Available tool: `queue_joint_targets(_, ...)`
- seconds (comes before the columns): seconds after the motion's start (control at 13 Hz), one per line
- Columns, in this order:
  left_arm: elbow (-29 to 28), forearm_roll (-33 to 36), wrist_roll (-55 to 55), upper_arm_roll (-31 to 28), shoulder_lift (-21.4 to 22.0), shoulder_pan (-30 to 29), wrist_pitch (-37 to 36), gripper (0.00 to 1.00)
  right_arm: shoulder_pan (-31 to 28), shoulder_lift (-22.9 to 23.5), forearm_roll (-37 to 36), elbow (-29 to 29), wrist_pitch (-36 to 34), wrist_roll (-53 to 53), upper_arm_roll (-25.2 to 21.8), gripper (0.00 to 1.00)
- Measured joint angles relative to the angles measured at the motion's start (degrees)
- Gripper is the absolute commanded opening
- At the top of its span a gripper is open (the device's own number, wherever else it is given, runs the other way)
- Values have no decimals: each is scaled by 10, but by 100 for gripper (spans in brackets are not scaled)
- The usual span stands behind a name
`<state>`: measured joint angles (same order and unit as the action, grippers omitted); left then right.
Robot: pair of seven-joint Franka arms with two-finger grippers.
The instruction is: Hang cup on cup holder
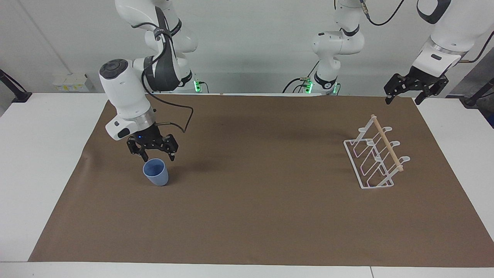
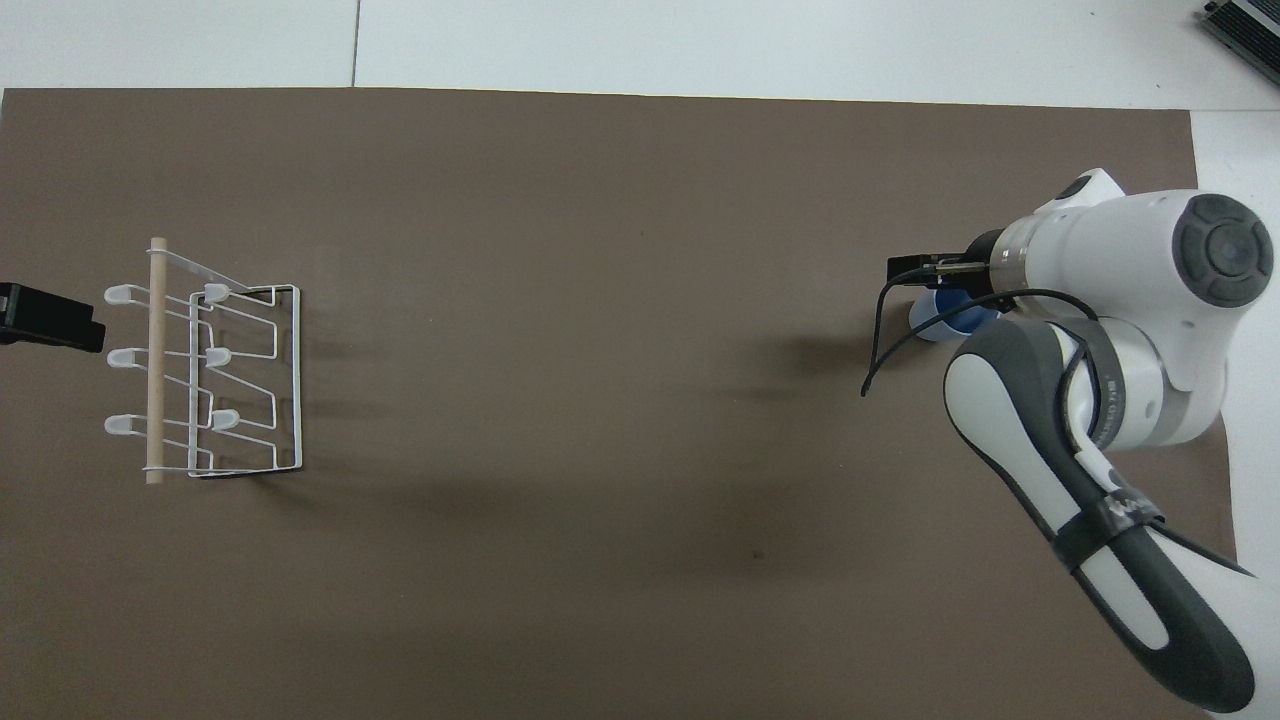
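Right gripper point(image 1: 159, 157): fingers point(image 1: 145, 157) spread apart, released, grasping nothing. Tips hang just above the cup's point(image 1: 156, 172) rim, one to each side of it; whether they touch the rim, cannot tell. From overhead the wrist covers part of the cup point(image 2: 938, 321), most of it still showing.

Cup: upright, mouth up, on the brown mat point(image 1: 254, 216) at the right arm's end of the bench point(image 1: 34, 154).

Holder point(image 1: 376, 154): white wire rack with a wooden dowel along the top, well apart from the cup, at the left arm's end of the mat. Nothing hangs on its prongs.

Left gripper point(image 1: 401, 99): waits in the air above the mat's edge, on the outer side of the holder, apart from it. Fingers spread, nothing between them. Overhead shows only its dark tip point(image 2: 45, 318) beside the holder.
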<state>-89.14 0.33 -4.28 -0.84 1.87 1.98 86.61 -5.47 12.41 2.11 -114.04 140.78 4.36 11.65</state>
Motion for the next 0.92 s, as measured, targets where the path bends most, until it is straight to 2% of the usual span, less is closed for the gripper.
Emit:
queue_joint_targets(0.54,0,-1,0,0,1,0,0,100,0,18,0,-24,44,-35,-2,100)
queue_joint_targets(0.61,0,-1,0,0,2,0,0,100,-2,21,0,-25,45,-49,-3,91)
queue_joint_targets(0.77,0,-1,0,0,2,0,0,100,-7,21,0,-25,45,-75,-3,64)
queue_joint_targets(0.92,0,-1,0,0,2,0,0,100,-11,21,0,-25,45,-87,-4,44)
